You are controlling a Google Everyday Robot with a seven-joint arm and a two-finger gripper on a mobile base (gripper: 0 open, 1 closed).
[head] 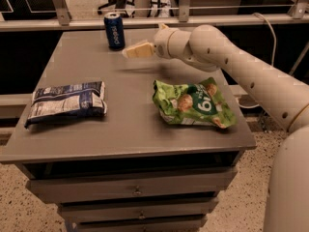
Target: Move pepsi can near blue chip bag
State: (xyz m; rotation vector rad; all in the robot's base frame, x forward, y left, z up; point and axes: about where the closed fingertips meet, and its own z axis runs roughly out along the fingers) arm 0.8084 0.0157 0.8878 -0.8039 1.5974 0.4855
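The pepsi can (114, 30) stands upright at the far edge of the grey table (130, 124), left of centre. The blue chip bag (66, 102) lies flat near the table's left edge, well in front of the can. My gripper (129, 51) reaches in from the right above the table, its pale fingers pointing left. Its tip is a short way to the right of and in front of the can, not touching it. It holds nothing.
A bright green snack bag (194, 103) lies on the right half of the table, below my arm (231, 57). A metal rail (159, 19) runs behind the table. Drawers (137, 190) sit under the tabletop.
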